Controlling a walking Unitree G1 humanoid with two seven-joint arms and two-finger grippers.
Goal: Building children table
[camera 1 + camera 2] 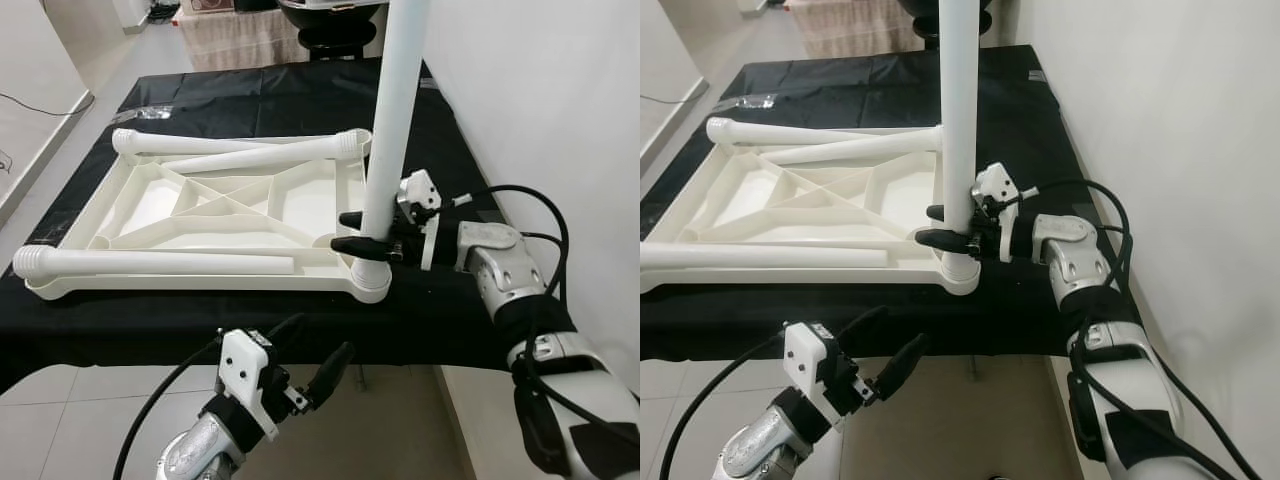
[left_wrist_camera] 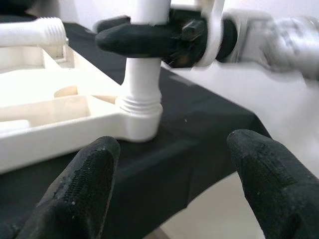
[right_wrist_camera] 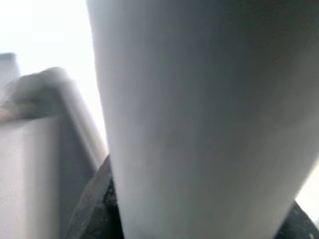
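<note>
White tabletop frame (image 1: 215, 205) lies upside down on black cloth (image 1: 300, 100), ribs up. One leg (image 1: 392, 130) stands upright in near right corner socket (image 1: 370, 277), threads visible at base. Right gripper (image 1: 352, 232) clamped round that leg just above socket, fingers either side. Three more legs loose on frame: two along far edge (image 1: 240, 146), one along near edge (image 1: 150, 263). Left gripper (image 1: 310, 355) low, off near table edge, fingers spread, holding nothing. Tiled floor (image 1: 90, 410) below.

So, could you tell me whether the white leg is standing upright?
Upright: the white leg rises vertically from the tabletop's corner socket, right gripper clamped around it.
</note>
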